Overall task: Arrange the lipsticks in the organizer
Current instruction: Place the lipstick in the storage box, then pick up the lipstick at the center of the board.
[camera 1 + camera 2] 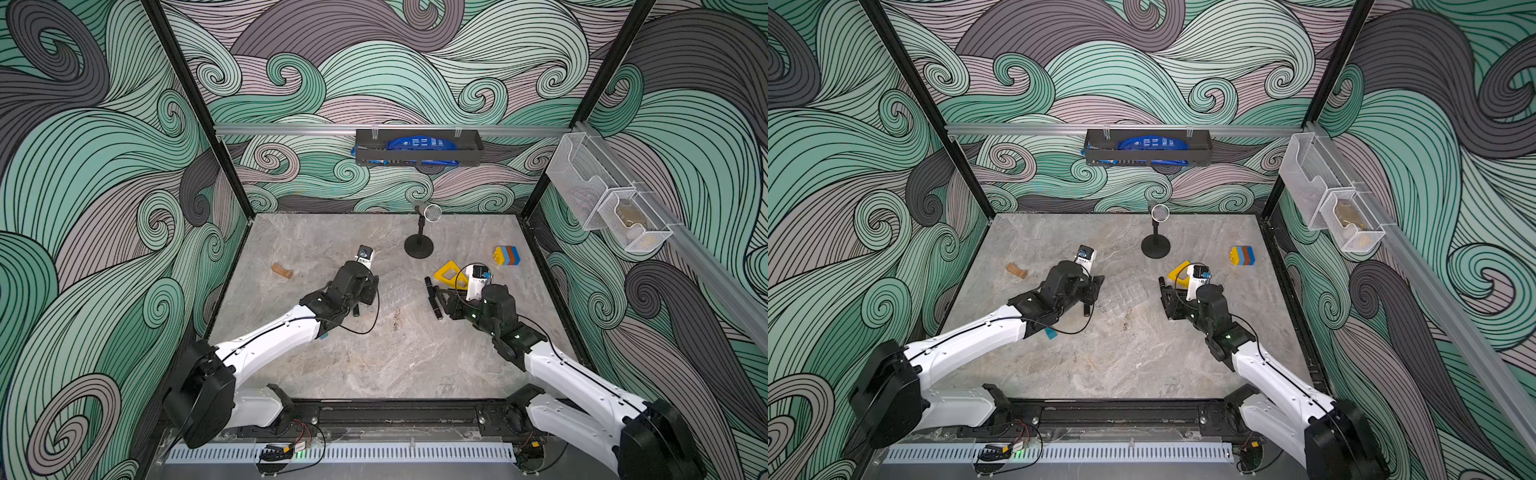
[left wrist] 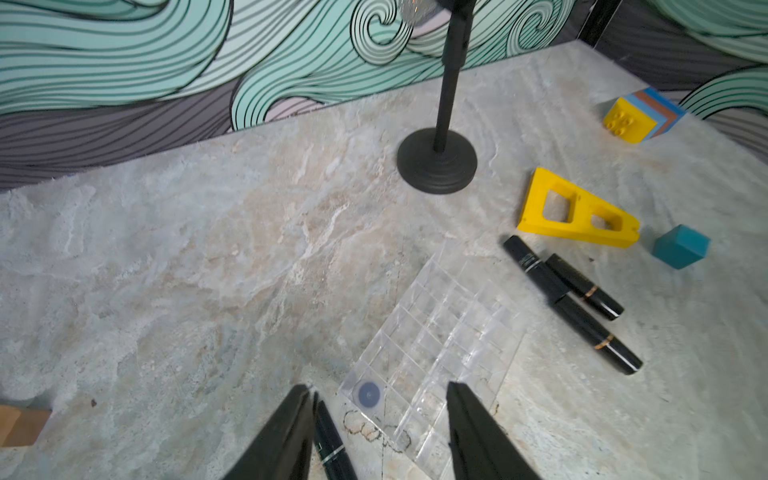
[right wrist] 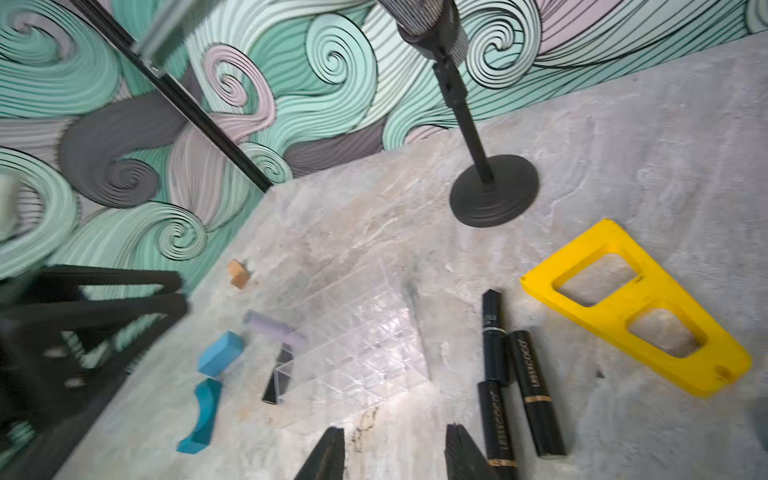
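Your left gripper (image 2: 378, 388) sits well above the table (image 2: 208, 270) with its fingers (image 2: 291, 428) spread and nothing pinched. A corner of the clear tray (image 2: 440, 332) lies between them. One black lipstick (image 2: 330, 444) lies flat just beside the inner face of one finger, outside the tray. Your right gripper (image 3: 395, 429) also has its fingers (image 3: 328, 453) spread, with bare table between them and nothing held. In both top views the tray lies flat on the table between your two grippers. On the right gripper's side of the tray, three black lipsticks (image 2: 584, 286) lie flat on the table: two end to end and the third alongside them, touching. The nearest of these is just beside a right finger. On the tray's other side, by your left arm, a lilac lipstick (image 3: 270, 326) stands upright in the tray's corner compartment. Near it are a blue block (image 3: 220, 353) and a curved teal block (image 3: 203, 415). Just beyond the three lipsticks is a yellow frame (image 2: 577, 212), lying flat, with a teal cube (image 2: 681, 246) near its narrow end. Farther back a microphone stand (image 2: 436, 166) stands upright. A stack of coloured blocks (image 1: 507, 255) sits toward the back right. A wooden block (image 1: 282, 270) lies well apart on the left.
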Controlling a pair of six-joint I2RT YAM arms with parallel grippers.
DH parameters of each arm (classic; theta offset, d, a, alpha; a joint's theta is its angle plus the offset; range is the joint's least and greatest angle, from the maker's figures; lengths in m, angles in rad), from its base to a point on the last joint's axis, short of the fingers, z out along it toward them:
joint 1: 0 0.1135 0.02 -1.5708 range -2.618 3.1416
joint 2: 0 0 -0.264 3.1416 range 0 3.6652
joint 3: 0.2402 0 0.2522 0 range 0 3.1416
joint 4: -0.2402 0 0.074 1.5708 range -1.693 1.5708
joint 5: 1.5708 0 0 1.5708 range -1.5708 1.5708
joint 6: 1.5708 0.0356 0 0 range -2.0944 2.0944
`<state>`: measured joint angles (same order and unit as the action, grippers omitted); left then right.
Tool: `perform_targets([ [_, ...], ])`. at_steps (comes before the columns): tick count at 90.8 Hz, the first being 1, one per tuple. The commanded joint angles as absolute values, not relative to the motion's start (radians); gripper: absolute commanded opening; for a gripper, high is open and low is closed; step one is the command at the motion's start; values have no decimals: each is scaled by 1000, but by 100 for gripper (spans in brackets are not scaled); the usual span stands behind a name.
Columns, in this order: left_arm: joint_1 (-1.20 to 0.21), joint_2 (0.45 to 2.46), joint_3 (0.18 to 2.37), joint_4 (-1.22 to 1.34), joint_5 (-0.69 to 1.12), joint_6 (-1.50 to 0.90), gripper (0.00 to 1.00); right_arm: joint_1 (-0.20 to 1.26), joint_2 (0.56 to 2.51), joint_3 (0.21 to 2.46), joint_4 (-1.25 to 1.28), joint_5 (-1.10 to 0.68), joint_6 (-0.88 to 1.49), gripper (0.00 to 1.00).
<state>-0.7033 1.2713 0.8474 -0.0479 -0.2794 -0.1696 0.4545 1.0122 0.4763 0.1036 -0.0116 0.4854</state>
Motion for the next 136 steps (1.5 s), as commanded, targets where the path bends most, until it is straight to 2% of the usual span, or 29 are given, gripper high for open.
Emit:
perform_targets([
  [1,-705,1206,878,-153,-256,-188,56,450,1086,564,-99,55,386,45],
  [16,-699,1150,912,-302,-239,-226,56,458,1248,678,-209,48,339,43],
  [37,-695,1041,829,-312,-199,-296,53,529,1414,775,-225,96,338,43],
  [48,-695,1036,829,-349,-238,-285,53,529,1449,795,-227,104,338,43],
  [73,-695,1076,782,-259,-67,-358,52,535,1529,838,-246,115,325,42],
  [136,-695,1099,776,-266,-49,-359,50,569,1640,846,-231,172,327,39],
])
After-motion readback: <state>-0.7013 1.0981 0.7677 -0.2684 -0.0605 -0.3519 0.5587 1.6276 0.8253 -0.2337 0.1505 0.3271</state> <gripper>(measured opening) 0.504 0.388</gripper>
